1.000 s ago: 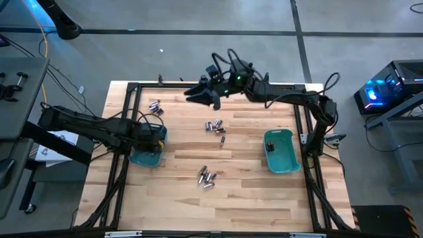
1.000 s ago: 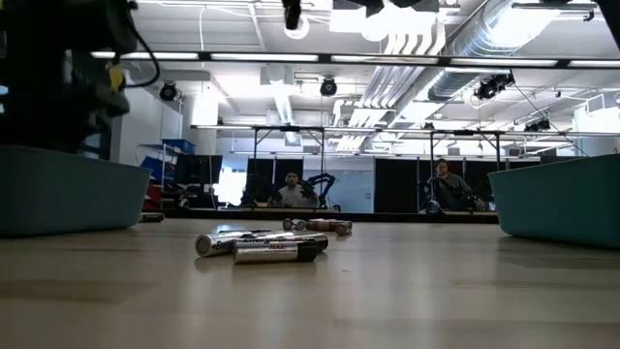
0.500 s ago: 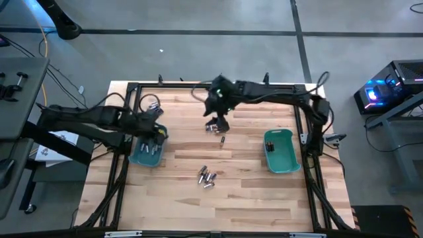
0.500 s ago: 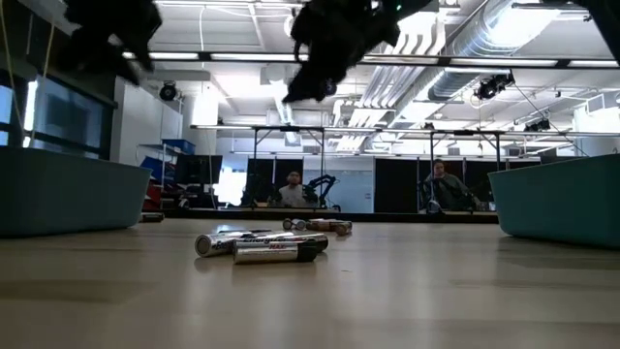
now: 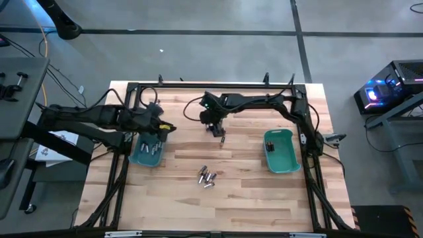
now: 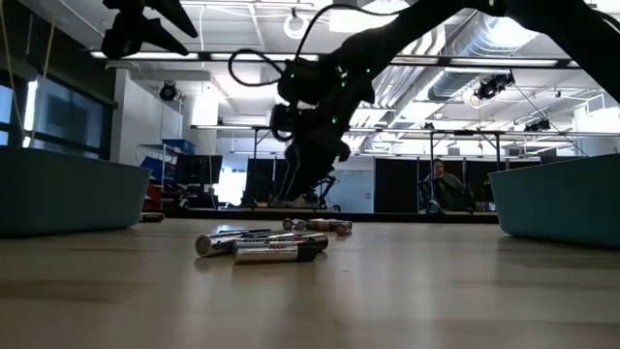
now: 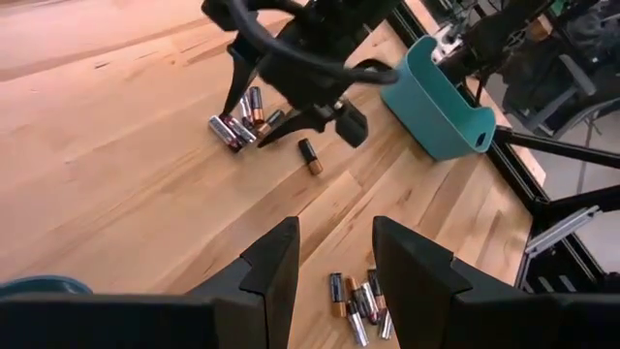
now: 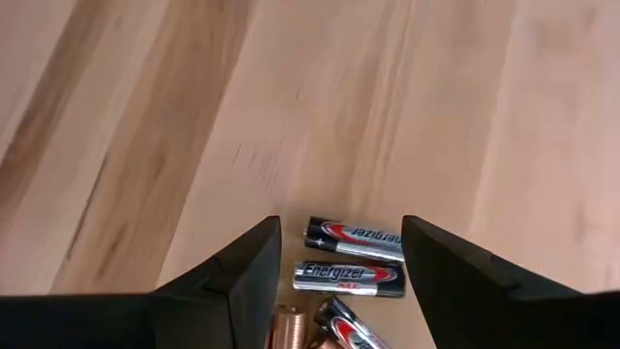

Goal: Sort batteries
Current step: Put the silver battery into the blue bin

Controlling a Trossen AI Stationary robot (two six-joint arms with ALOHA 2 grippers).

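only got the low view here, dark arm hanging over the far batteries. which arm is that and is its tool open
Observer: It's the right arm. The right tool is open, straddling the silvery batteries on the table.
Operator: is anything in the bins, i only see the walls
Observer: Yes. The left bin holds several batteries, and the right bin has a few near one end.
Operator: where's the left tool
Observer: The left tool is open and empty, above the left bin's inner edge.
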